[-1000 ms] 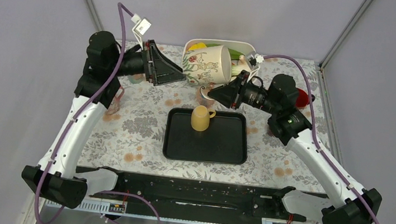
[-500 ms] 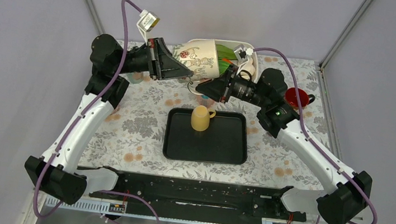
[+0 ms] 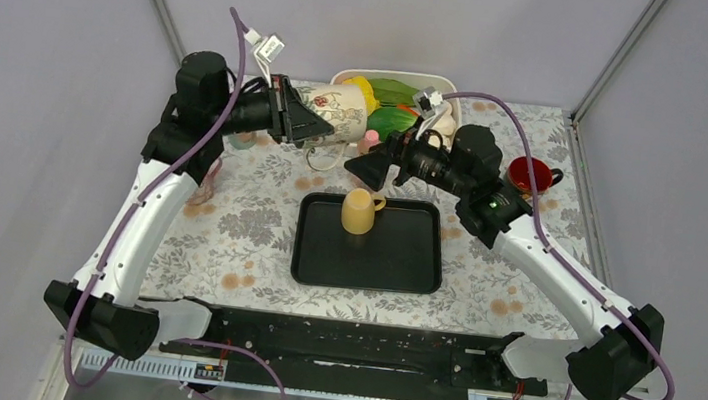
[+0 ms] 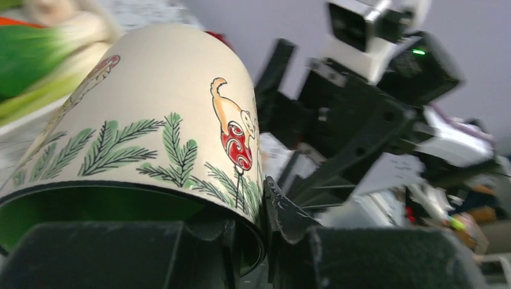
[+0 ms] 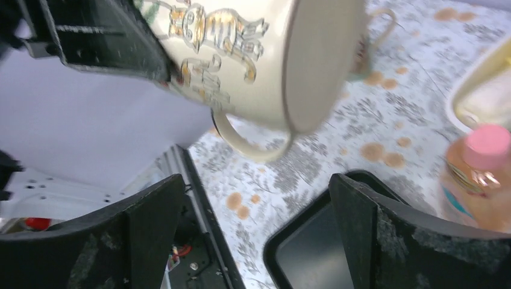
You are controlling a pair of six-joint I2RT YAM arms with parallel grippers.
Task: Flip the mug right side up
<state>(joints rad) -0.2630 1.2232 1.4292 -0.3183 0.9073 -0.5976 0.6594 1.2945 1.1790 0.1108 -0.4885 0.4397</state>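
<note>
Starting nearest the arm bases: rectangular black plastic tray (image 3: 393, 265) on the floral-patterned bench (image 3: 245, 238), carrying a small yellow cup (image 3: 359, 211). Beyond the tray: right gripper (image 3: 359, 165), its fingers (image 5: 367, 235) spread wide and holding nothing, facing the task item's base from close by without touching it. Task item: large cream ceramic mug with cat and pine-sprig decoration (image 3: 344, 118), held in the air over the far half of the bench, clear of the surface. Grasp: left gripper (image 4: 250, 238) closed on the mug's rim, the wall pinched between its fingers. Orientation: long axis roughly level, running left to right; mouth toward the left arm, base toward the right gripper, handle hanging downward. Progress, as judged: about halfway, lifted and lying on its side. Remaining: tip the mouth upward, stand the mug on its base, release. Farthest: pink-capped bottle (image 3: 369, 139), white basin (image 3: 394, 74) of green items, red cup (image 3: 526, 171).
</note>
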